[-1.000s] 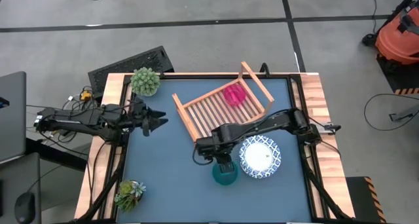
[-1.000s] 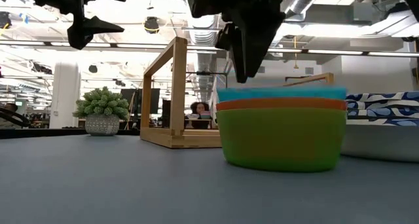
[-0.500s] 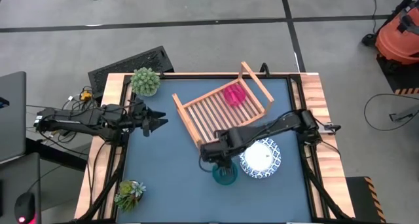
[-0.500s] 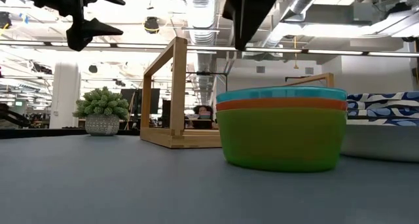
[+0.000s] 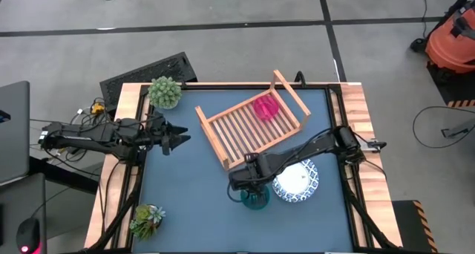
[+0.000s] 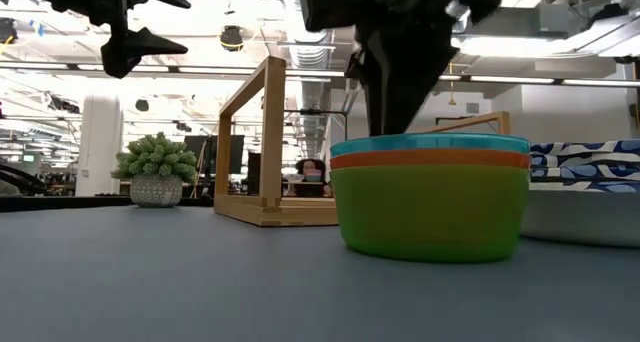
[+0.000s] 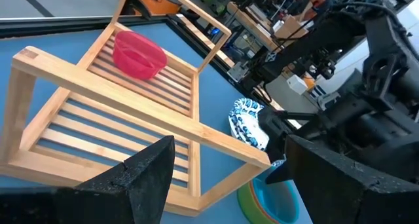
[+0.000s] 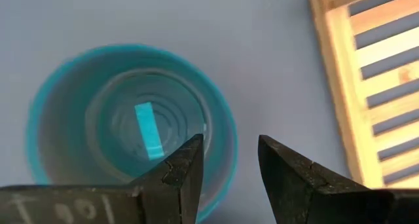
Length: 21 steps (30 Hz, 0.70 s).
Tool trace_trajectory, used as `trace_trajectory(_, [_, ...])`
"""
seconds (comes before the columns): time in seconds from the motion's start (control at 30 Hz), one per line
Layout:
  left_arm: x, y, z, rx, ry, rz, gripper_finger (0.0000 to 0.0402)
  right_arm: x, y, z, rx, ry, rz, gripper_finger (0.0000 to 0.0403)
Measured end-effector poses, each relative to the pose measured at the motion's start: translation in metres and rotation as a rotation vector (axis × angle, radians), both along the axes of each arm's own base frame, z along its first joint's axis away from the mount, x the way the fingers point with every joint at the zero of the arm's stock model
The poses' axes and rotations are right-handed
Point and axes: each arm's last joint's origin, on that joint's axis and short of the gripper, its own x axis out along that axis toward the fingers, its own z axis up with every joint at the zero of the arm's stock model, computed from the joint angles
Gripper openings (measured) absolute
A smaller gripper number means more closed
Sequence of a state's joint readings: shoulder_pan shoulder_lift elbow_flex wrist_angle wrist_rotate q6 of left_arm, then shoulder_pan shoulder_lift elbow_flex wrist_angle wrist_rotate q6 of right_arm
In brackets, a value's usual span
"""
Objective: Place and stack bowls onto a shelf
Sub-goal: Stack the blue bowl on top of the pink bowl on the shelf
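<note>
A nested stack of small bowls (image 5: 254, 197) (image 6: 430, 197), green outside with an orange and a teal rim above it, rests on its base on the blue table. My right gripper (image 8: 230, 168) (image 5: 251, 187) (image 6: 400, 117) hovers over it, open. One finger is over the inside and one outside the teal rim (image 8: 230, 142), on the side toward the rack. The pink bowl (image 5: 266, 107) (image 7: 137, 54) lies on the slats of the wooden rack (image 5: 252, 124) (image 7: 105, 119). The white blue-rimmed bowls (image 5: 295, 178) (image 6: 585, 187) sit right of the stack. My left gripper (image 5: 182, 137) (image 7: 229, 178) waits open at the left side.
Spiky potted plants stand at the far-left corner (image 5: 165, 92) (image 6: 155, 172) and the near-left corner (image 5: 147, 219). A black platform (image 5: 148, 72) lies beyond the far-left edge. Bare blue table (image 5: 185, 180) spreads between the left arm and the stack. A person (image 6: 305, 170) sits in the room behind.
My right gripper rose a little above the stack, then came down again until its fingers stand astride the teal rim. Its arm swung toward the table's near edge. The bowls and the rack stayed where they were.
</note>
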<state>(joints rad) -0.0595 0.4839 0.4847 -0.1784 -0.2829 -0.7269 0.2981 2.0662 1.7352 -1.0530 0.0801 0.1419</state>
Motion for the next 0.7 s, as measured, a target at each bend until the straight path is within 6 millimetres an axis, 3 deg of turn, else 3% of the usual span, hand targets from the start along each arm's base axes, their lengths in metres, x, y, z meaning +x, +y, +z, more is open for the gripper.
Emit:
trace_trajectory(0.5, [0.0,0.0,-0.002,0.004,0.02,0.01,0.0274,0.001,-0.009,-0.016,0.003,-0.008,-0.012,0.0169])
trace_trajectory(0.7, [0.0,0.0,-0.002,0.004,0.02,0.01,0.0274,0.0,-0.009,-0.018,-0.002,0.0,0.002,0.0132])
